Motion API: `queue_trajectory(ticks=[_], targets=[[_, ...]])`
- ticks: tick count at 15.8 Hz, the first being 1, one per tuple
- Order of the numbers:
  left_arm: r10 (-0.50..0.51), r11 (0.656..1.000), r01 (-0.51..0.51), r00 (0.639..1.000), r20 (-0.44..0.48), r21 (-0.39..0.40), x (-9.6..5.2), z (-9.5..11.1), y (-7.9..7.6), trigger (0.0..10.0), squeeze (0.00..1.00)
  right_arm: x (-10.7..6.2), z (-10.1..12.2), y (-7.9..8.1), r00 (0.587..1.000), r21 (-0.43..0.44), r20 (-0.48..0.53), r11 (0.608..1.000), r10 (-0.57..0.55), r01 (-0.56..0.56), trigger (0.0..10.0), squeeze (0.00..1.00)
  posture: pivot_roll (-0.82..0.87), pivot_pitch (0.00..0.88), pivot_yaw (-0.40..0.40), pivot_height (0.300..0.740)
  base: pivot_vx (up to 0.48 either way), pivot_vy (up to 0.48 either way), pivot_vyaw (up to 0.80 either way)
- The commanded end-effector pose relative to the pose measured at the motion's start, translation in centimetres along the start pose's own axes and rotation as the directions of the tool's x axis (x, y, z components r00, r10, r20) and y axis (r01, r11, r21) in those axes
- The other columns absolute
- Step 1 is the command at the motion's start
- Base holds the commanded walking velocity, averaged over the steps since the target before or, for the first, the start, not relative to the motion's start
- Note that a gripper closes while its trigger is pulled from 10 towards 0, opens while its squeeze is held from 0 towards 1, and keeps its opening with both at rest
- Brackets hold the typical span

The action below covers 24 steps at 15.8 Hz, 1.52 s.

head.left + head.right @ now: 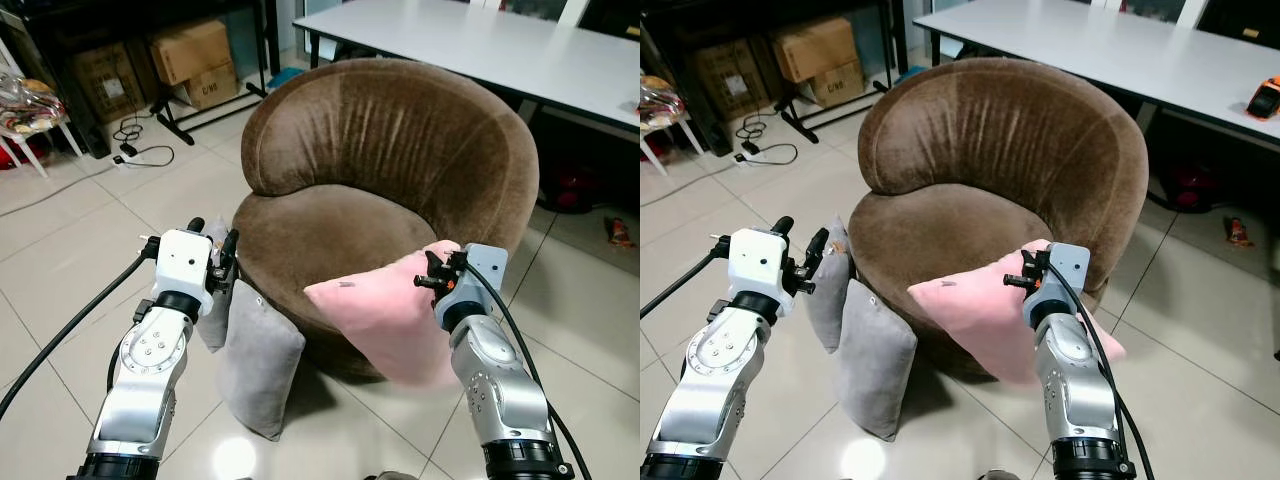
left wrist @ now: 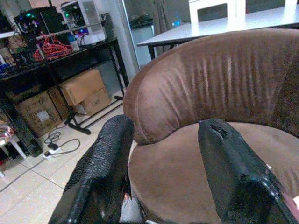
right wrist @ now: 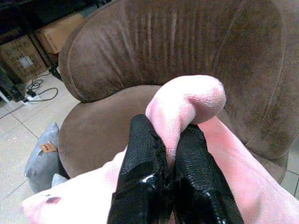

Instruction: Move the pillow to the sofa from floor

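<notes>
Right hand (image 3: pixel 170 154) pinches pink pillow (image 1: pixel 375 305) over brown sofa (image 1: pixel 330 230)

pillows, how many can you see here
3. A pink pillow is pinched in the right gripper over the brown sofa seat's front edge. Two grey pillows lean against the sofa's base. More may hide behind it.

Quick count from where I'm standing: one pink pillow (image 1: pixel 375 310), two grey pillows (image 1: pixel 258 360) leaning by the brown sofa (image 1: pixel 390 150), just the one sofa. Three cardboard boxes (image 1: pixel 190 50) at the back, one white counter (image 1: pixel 480 45), two robot grippers.
</notes>
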State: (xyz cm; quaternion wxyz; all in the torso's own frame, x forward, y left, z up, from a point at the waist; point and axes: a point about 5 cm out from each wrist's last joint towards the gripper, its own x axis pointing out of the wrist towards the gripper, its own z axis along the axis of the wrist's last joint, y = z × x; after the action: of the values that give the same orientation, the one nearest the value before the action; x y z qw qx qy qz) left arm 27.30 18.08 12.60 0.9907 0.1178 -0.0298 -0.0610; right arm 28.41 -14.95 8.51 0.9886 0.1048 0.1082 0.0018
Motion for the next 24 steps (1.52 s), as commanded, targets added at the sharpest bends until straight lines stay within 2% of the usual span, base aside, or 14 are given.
queue_trajectory(ticks=[1,11,14,20,24], targets=[[0.011,1.0,-0.011,1.0,-0.001,0.008,-0.09,-0.06,0.18,10.0,0.0,0.32,1.04,0.44,0.998,-0.004,0.051,1.0,0.024,-0.024,10.0,0.0,-0.07,0.0,0.0,0.74,0.0,0.0,0.0],[0.016,1.0,-0.016,1.0,-0.013,0.005,-0.07,-0.27,0.06,10.0,0.0,0.39,1.01,0.43,0.998,-0.011,0.047,0.999,0.031,-0.03,10.0,0.0,-0.08,0.0,0.001,0.74,0.0,0.0,0.0],[0.003,1.0,-0.003,1.0,0.008,-0.012,-0.06,-0.09,-0.05,10.0,0.0,0.39,0.99,0.39,0.999,-0.008,0.045,1.0,0.03,-0.029,10.0,0.0,-0.08,0.0,0.002,0.74,0.0,0.0,-0.8],[-0.006,1.0,0.007,1.0,0.022,-0.022,-0.13,0.1,-0.18,10.0,0.0,0.44,1.1,0.27,0.999,-0.011,0.045,1.0,0.029,-0.029,10.0,0.0,-0.08,0.0,-0.004,0.74,0.294,0.0,-0.8],[-0.001,1.0,0.001,1.0,0.021,-0.025,-0.11,0.06,-0.2,10.0,0.0,0.54,1.29,0.32,0.998,-0.018,0.053,0.999,0.036,-0.035,10.0,0.0,-0.08,0.0,-0.009,0.74,0.299,0.0,0.0]])
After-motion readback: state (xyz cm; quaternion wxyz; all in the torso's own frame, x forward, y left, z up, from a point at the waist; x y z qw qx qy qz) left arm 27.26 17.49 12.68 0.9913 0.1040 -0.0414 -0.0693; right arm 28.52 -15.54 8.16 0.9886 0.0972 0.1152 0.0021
